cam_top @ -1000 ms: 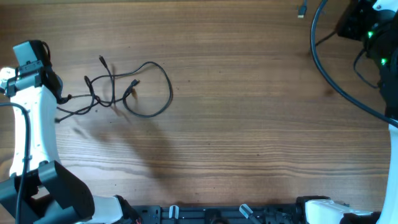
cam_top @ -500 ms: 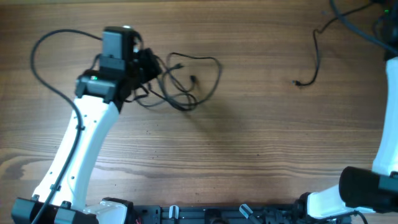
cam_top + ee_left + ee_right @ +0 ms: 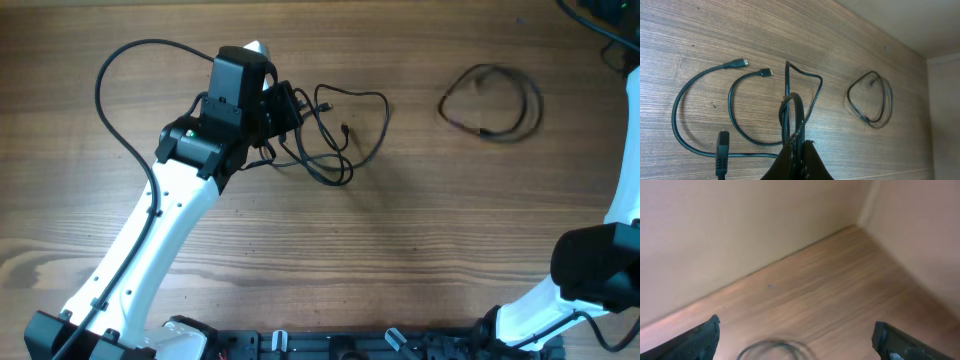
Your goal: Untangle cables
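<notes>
The tangled cables (image 3: 330, 140) are lying further right than half a second ago, dragged along with the left pincer (image 3: 283, 108). The single cord (image 3: 484, 132) that was stretched toward the right is now resting as a closed loop, well apart from the knot. The left pincer is clamping shut on one strand of the tangle, raising it into a standing loop while the other loops and plug ends are trailing flat on the bench (image 3: 420, 260). The right pincer (image 3: 796, 326) is gaping wide, carrying nothing. So one cord is looking freed — the crossed bundle is awaiting parting, and I am judging that to be most of the job. The wood-grain bench is running up to plain beige walls (image 3: 740, 230).
</notes>
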### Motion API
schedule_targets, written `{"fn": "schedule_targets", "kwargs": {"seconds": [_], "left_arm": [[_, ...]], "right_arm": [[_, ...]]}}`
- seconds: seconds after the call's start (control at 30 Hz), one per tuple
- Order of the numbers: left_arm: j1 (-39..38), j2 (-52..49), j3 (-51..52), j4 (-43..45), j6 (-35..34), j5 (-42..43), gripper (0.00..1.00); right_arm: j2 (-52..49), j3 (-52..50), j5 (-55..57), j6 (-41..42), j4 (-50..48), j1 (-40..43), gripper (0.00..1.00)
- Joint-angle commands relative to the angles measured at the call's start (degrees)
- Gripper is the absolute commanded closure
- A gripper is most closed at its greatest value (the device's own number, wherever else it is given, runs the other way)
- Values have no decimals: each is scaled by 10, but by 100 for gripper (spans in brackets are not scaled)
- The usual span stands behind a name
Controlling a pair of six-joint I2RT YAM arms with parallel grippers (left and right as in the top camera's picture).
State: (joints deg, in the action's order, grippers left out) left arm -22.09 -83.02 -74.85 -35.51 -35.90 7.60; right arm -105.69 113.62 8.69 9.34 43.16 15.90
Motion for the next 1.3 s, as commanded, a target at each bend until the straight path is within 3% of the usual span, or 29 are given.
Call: {"fn": "schedule_targets", "kwargs": {"seconds": [0.0,0.13,0.3,0.37,0.47,0.57,0.67,0.77,0.87,0.97,1.13,1.27], "left_arm": [[-1,8,-3,5,-5,2,96],[18,12,-4,5,-5,8,96],[89,29,-5,-7,-7,33,96],[128,28,-5,-20,-73,30,96],[164,25,-5,-52,-145,-17,96],[181,25,-5,-79,-158,-26,96],[181,25,-5,-83,-141,-10,96],[181,24,-5,-72,-38,47,96],[181,24,-5,-53,30,125,96],[181,24,-5,-28,42,179,96],[181,24,-5,-28,42,179,96],[181,24,-5,-28,42,179,96]], "right_arm": [[29,8,-168,12,37,-18,0],[30,7,-295,-45,120,-86,0],[25,2,-305,-83,178,-200,1],[11,2,-307,-76,185,-233,2],[-15,2,-307,-61,190,-263,14],[-57,2,-314,-62,191,-302,18],[-94,2,-318,-62,188,-340,19],[-119,2,-355,-61,173,-366,22],[-141,2,-379,42,116,-377,37],[-170,2,-440,107,83,-386,37],[-212,2,-463,243,67,-406,29],[-245,2,-476,359,-16,-425,30]]}}
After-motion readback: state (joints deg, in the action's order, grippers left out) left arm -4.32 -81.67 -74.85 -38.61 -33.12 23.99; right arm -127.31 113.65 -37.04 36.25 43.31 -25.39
